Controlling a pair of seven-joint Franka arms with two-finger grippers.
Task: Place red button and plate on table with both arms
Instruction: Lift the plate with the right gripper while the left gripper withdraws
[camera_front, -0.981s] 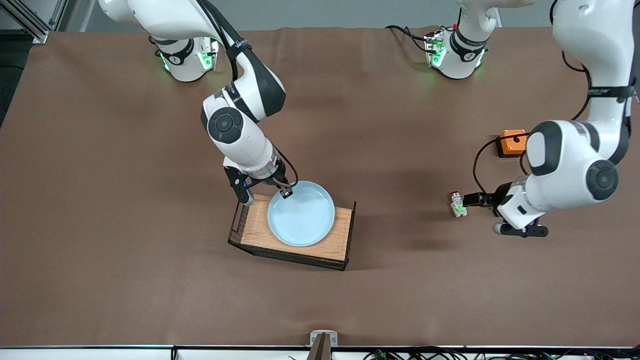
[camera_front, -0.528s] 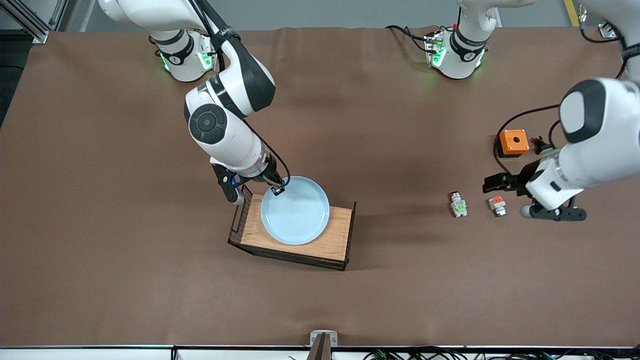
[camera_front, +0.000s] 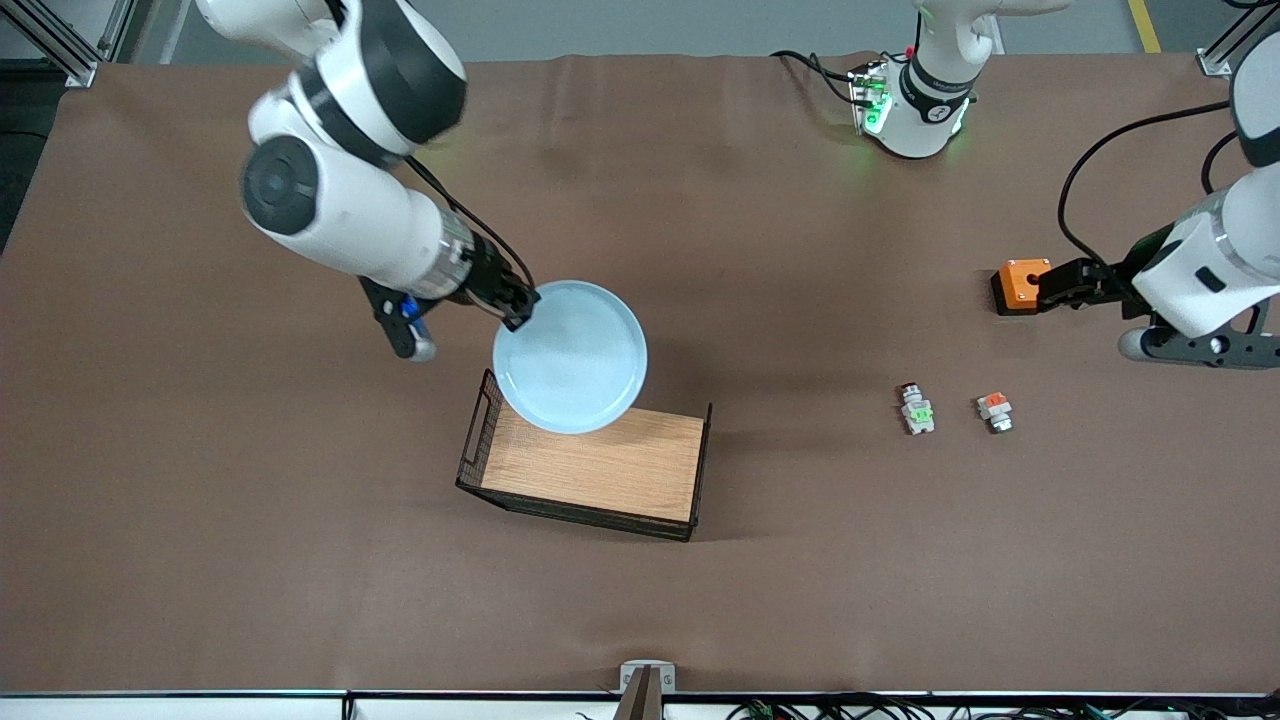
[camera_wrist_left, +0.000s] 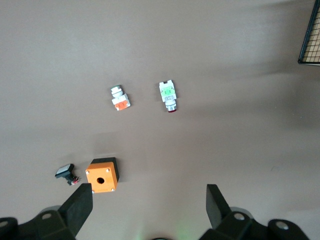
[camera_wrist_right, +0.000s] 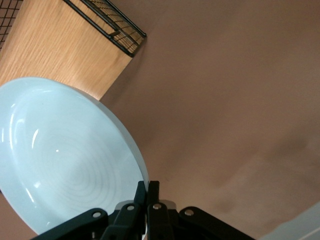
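Lifted off the tray (camera_front: 600, 470), the plate (camera_front: 572, 356) hangs pinched in the right gripper (camera_front: 521, 305), apparently still airborne, while the red button (camera_front: 916, 408) lies on the table (camera_front: 800, 580), the left gripper (camera_front: 1062, 285) spread empty.

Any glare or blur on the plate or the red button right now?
Right wrist view: plate shows faint highlights near its rim, otherwise sharp. Front view: plate evenly lit, casting soft shadow on the table. Left wrist view: red button crisp, no glare.

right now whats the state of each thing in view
plate: lifted off the wooden tray, pinched at its rim by the right gripper
red button: lying on the table, released
left gripper: open, empty, above the orange box
wooden tray: nothing on it
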